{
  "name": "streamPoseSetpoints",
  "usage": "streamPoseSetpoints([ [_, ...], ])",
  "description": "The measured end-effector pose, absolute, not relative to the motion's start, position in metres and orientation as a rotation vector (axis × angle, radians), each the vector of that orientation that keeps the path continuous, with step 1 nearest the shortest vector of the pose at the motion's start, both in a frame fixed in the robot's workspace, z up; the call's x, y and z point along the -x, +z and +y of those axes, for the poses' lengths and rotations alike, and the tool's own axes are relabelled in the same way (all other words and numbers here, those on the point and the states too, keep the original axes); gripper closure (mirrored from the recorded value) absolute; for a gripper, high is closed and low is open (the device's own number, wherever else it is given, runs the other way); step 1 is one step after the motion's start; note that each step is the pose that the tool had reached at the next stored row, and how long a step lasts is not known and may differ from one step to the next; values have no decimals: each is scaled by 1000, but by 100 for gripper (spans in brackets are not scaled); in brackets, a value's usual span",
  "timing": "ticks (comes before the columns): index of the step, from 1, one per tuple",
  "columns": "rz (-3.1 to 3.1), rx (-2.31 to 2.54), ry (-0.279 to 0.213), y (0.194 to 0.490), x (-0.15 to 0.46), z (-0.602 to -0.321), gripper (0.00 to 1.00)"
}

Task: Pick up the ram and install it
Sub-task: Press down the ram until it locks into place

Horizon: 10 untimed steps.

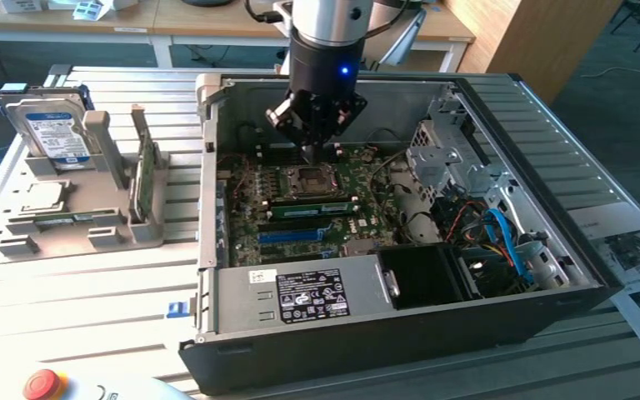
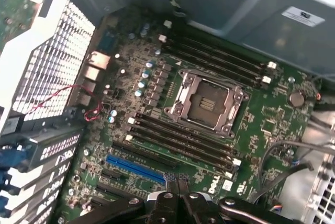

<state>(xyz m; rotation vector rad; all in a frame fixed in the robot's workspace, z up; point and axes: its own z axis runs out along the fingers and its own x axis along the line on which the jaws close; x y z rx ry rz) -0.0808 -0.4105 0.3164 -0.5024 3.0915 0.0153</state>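
Ram (image 1: 314, 206): long green stick, seated on edge in a memory slot of the motherboard (image 1: 297, 225), just beside the CPU socket (image 1: 307, 178) on the side toward the blue slot (image 1: 292, 236). It lies lengthwise along the slot, apart from the jaws. In the wrist view I cannot tell which of the dark slots holds it.

Jaws: closed tight, holding nothing. The fingertips (image 1: 311, 150) point straight down inside the open computer case (image 1: 409, 333), hanging above the far edge of the socket and not touching the board. In the wrist view the fingertips (image 2: 171, 188) are pressed together, with the socket (image 2: 207, 101) and the blue slot (image 2: 133, 167) on the board beyond them.

Surroundings: the case lies on its side on the slatted table (image 1: 97, 283), open side up, with the labelled power supply (image 1: 297, 296) along its near wall. At the exterior view's left, a grey holder (image 1: 76, 229) stands just beside the case; it carries 2 hard drives (image 1: 59, 125) upright at the back and 1 green card (image 1: 142, 179) standing on edge. A red button (image 1: 44, 383) sits at the near table edge.
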Motion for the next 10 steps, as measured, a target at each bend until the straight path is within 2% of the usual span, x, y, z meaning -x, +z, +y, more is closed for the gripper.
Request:
streamPoseSetpoints([
  [10, 3118, 291, 14, 316, 81, -411, 90],
])
